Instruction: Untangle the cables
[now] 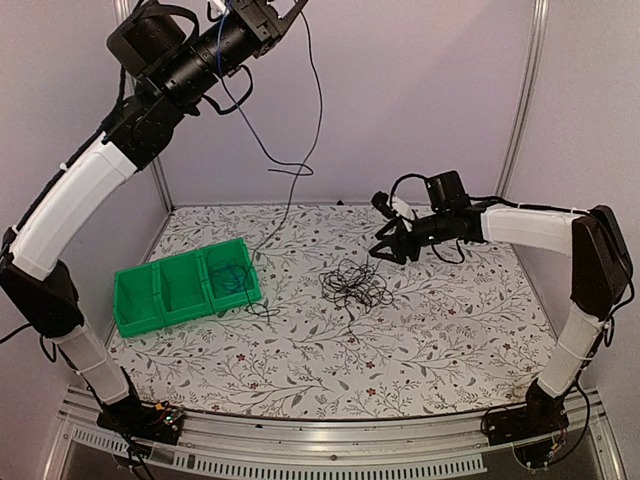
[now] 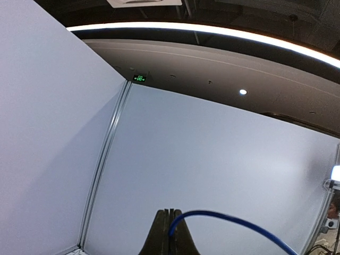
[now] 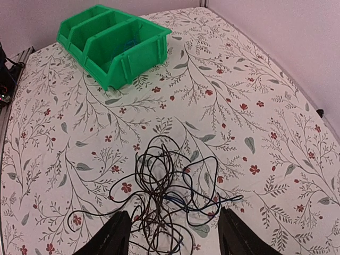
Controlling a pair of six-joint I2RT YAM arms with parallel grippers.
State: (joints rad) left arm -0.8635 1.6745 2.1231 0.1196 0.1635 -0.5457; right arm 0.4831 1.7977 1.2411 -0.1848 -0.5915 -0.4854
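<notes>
My left gripper (image 1: 285, 12) is raised high at the back left, shut on a thin blue cable (image 2: 239, 220) that leaves the closed fingertips (image 2: 171, 223). In the top view the blue cable (image 1: 318, 100) hangs in long loops down towards the table. A tangle of thin black cables (image 1: 355, 285) lies mid-table, with a short blue strand inside it (image 3: 199, 186). My right gripper (image 1: 385, 245) hovers just behind and to the right of the tangle, open. In the right wrist view the gripper (image 3: 172, 239) has its fingers on either side of the tangle's near edge (image 3: 164, 180), holding nothing.
A green three-compartment bin (image 1: 150, 300) sits on the left of the floral tablecloth, with a small bundle of cables (image 1: 232, 278) in its right compartment. The bin (image 3: 133, 53) also shows far off in the right wrist view. White walls enclose the back and sides.
</notes>
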